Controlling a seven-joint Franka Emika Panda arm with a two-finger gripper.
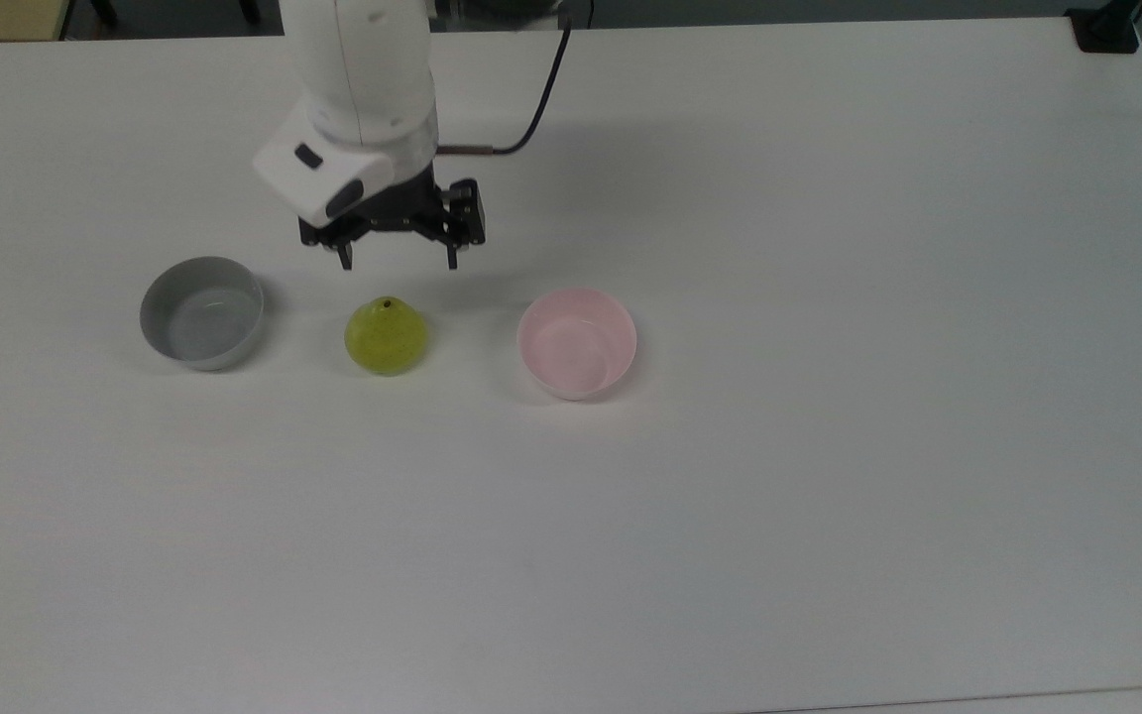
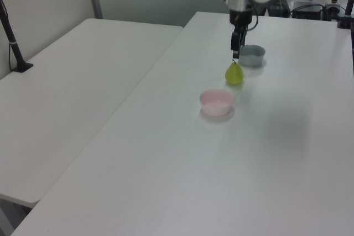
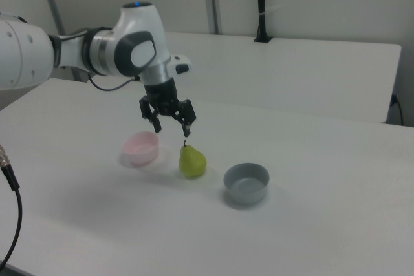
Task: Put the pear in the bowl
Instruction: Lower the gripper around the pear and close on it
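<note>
The yellow-green pear [image 1: 386, 337] stands upright on the white table [image 1: 829, 446], between two bowls. The pale pink bowl [image 1: 577, 344] sits on the top view's right of it and holds nothing. My gripper [image 1: 399, 266] hangs open just behind and above the pear, fingers pointing down and spread wider than the fruit. In the right view the gripper [image 3: 173, 130] hovers over the pear [image 3: 192, 161], with the pink bowl [image 3: 140, 148] to its left. The left view shows the gripper [image 2: 235, 53] just above the pear [image 2: 234, 74] and the pink bowl [image 2: 216, 102] nearer the camera.
A grey bowl [image 1: 201, 312] of similar size sits on the top view's left of the pear, also seen as the grey bowl [image 3: 246, 182] in the right view. A second white table [image 2: 72, 92] adjoins on the left view's left.
</note>
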